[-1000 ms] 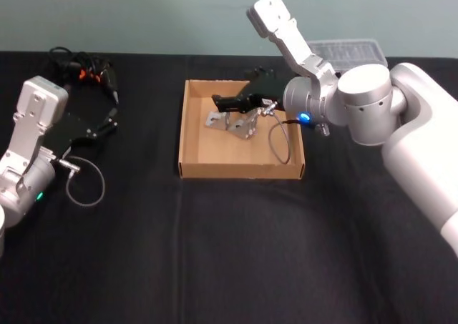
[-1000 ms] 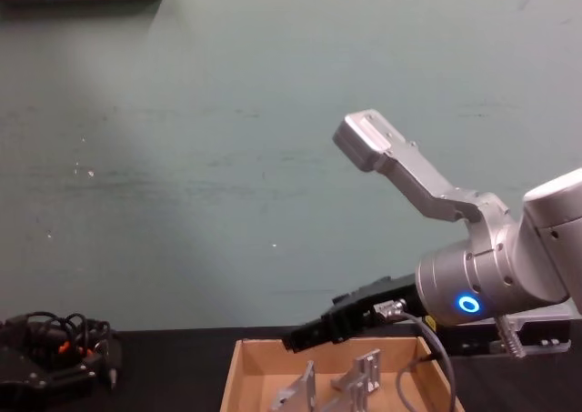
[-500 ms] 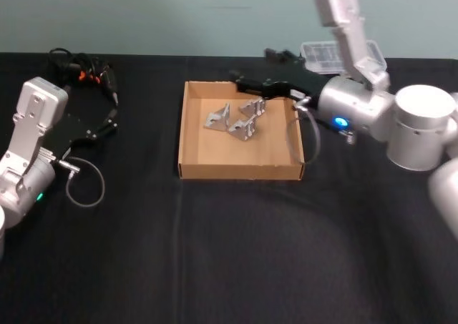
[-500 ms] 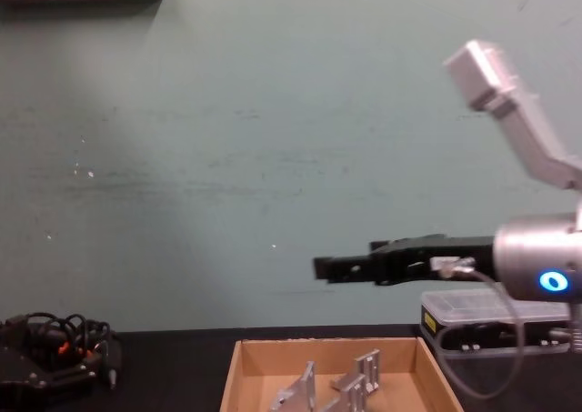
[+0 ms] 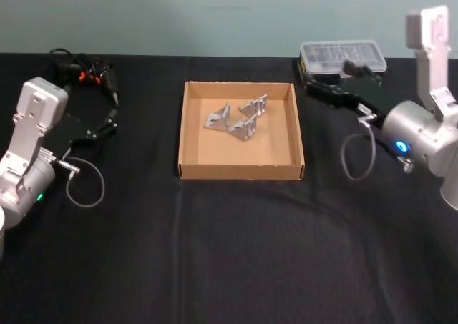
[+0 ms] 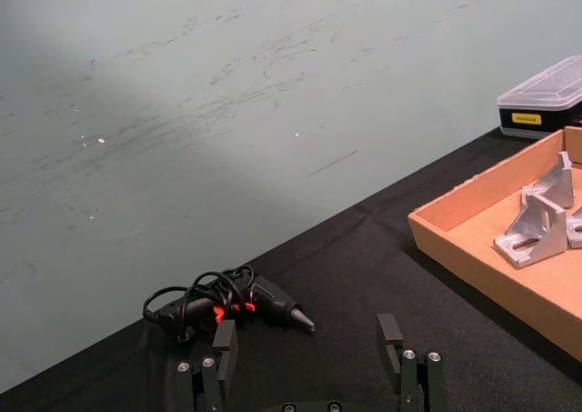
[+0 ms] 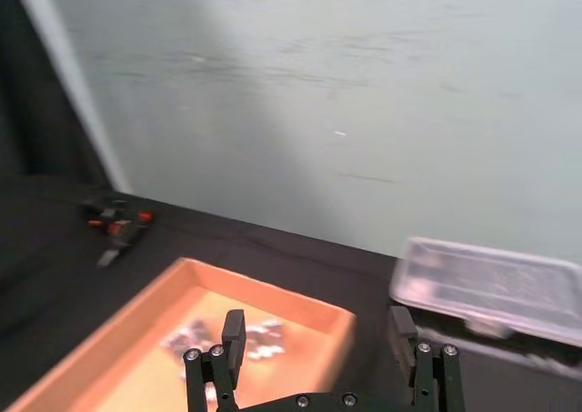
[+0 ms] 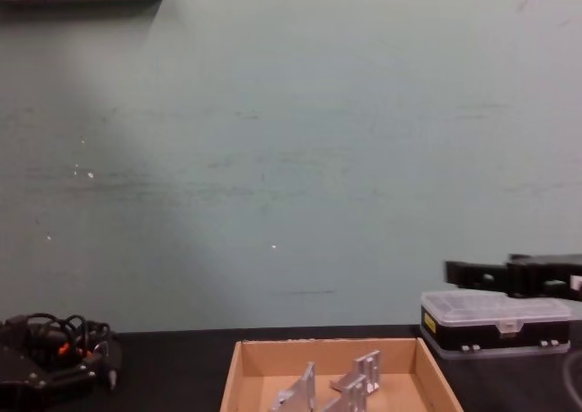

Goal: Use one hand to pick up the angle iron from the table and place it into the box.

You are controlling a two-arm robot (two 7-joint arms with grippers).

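Head view: right end effector (image 5: 309, 81), fingers spread and holding nothing, hangs beside the box (image 5: 189, 134) containing angle irons (image 5: 235, 118).

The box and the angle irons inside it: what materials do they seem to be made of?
The box looks like plain tan cardboard: matte, with thin folded walls. The angle irons look like bare metal, perhaps aluminium: silver-grey, with dull highlights on flat faces.
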